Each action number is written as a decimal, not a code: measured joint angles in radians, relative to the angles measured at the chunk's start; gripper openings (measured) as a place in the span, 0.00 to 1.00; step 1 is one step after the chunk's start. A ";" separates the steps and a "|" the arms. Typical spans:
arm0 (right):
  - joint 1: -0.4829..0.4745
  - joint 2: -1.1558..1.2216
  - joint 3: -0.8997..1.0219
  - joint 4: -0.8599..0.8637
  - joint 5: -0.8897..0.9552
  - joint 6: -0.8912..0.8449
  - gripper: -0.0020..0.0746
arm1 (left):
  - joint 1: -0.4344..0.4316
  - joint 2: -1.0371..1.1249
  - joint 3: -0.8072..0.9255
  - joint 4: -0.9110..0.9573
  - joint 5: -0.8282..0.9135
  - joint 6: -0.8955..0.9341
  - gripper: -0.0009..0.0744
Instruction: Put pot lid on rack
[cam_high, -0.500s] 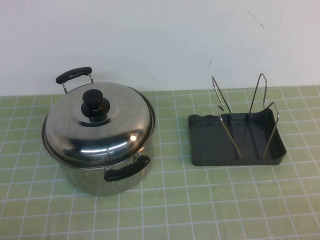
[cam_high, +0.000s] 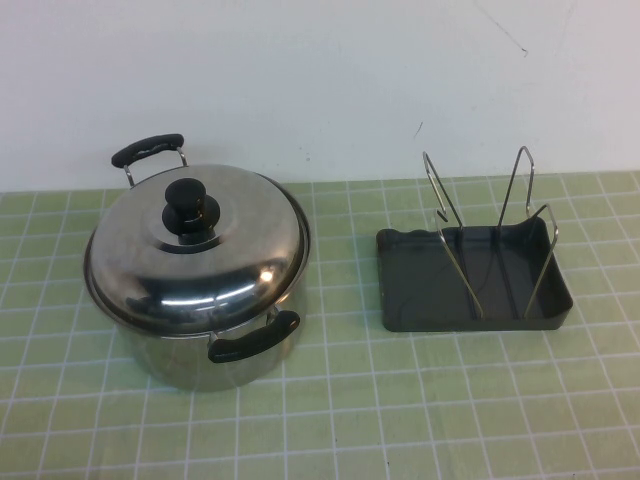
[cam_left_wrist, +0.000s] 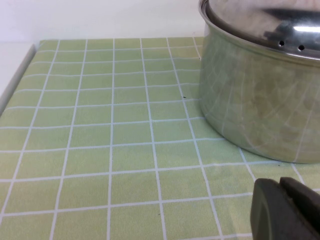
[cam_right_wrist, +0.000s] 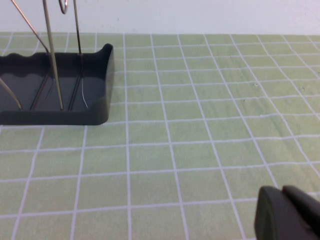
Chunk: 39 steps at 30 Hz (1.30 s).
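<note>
Sitting on pot (cam_high: 190, 345): pot lid (cam_high: 195, 262); rack (cam_high: 472, 278) apart (hands hovering).

The round domed stainless-steel pot lid (cam_high: 195, 255) sits on the steel pot with two black handles (cam_high: 215, 355), at the left of the green tiled tablecloth (cam_high: 350, 410). The dark grey rectangular plastic rack with wire loops (cam_high: 475, 285) stands well apart to the pot's right. The left gripper (cam_left_wrist: 285, 210) hovers near the pot and the right gripper (cam_right_wrist: 287, 215) near the rack, neither touching.

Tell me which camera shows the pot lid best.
The high view: the whole pot lid sits on the pot, knob visible. The left wrist view catches only its rim edge, beside the left gripper. The right wrist view shows the rack and right gripper instead.
</note>
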<state>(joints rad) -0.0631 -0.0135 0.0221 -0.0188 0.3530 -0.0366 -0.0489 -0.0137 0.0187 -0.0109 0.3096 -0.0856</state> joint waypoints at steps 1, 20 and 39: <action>0.000 0.000 0.000 0.000 0.000 0.000 0.02 | 0.000 0.000 0.000 0.000 0.000 0.000 0.01; 0.000 0.000 0.000 0.000 0.000 0.000 0.02 | 0.000 0.000 0.000 0.000 0.000 -0.004 0.01; 0.000 0.000 0.000 0.000 0.000 -0.007 0.02 | 0.000 0.000 0.000 -0.034 -0.029 -0.086 0.01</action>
<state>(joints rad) -0.0631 -0.0135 0.0221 -0.0188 0.3530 -0.0432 -0.0489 -0.0137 0.0187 -0.0446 0.2808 -0.1715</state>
